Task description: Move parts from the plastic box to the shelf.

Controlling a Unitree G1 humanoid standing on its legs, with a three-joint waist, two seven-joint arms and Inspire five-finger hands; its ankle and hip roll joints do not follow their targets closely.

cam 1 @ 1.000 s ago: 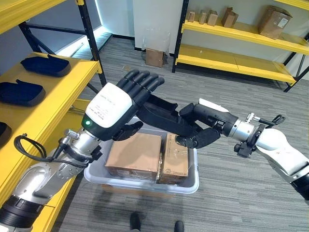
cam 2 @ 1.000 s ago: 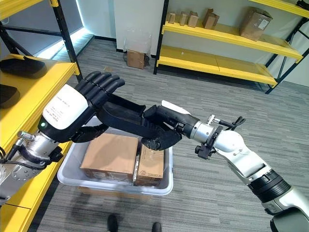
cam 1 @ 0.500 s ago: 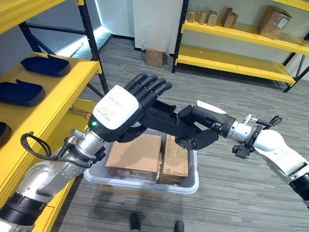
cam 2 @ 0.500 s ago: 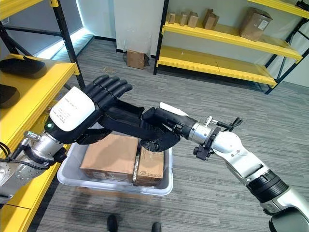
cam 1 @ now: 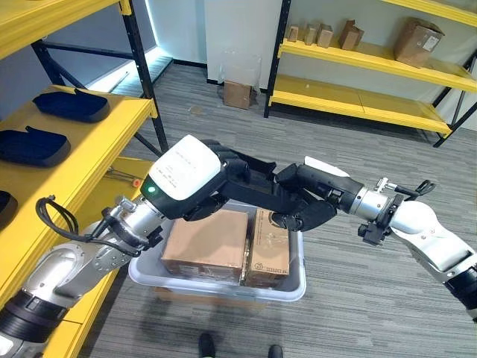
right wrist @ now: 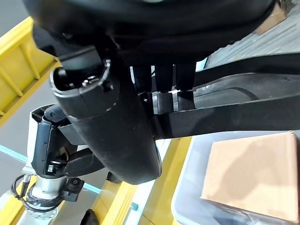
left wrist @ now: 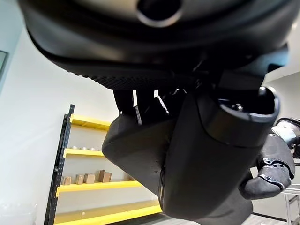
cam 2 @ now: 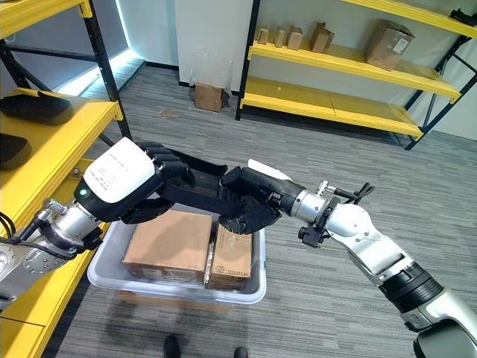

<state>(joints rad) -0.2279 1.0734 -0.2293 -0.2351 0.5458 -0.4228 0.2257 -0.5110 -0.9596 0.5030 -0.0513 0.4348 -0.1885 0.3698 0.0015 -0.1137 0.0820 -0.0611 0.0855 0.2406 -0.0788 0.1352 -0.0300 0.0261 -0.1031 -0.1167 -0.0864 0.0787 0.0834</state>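
Gripping a long black part (cam 1: 257, 195) between them, both robot hands hover above a clear plastic box (cam 1: 291, 287) on the grey floor. The left hand (cam 1: 195, 179) has its fingers curled over the part's left end with the thumb beneath it; the right hand (cam 1: 305, 200) clasps the same piece at its right end — its wrist view shows its fingers folded round the black strip. Beneath them the box holds two cardboard cartons (cam 1: 207, 242) side by side. To the left stands the yellow shelf (cam 1: 89, 145), carrying dark blue parts (cam 1: 72, 104) — well apart from the one held. At the far side another yellow rack (cam 1: 358, 93) bears several cardboard boxes (cam 1: 417, 41), and one small carton (cam 1: 237, 94) sits on the floor beside it.
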